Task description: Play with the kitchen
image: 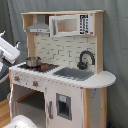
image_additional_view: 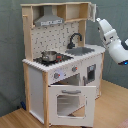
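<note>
The kitchen of pale wood and white panels fills both exterior views. It has a grey hood, a black faucet, a sink and a small metal pot on the stove. Its oven door hangs open, swung out sideways at the front. My gripper is held in the air in front of the kitchen, level with the upper shelf and touching nothing. In the first exterior view only my white arm shows, at the first exterior view's left edge beside the pot.
A microwave-style upper cabinet sits beside the hood. The kitchen stands on a wooden floor before a grey curtain. A white rounded shape lies low at the first exterior view's bottom left.
</note>
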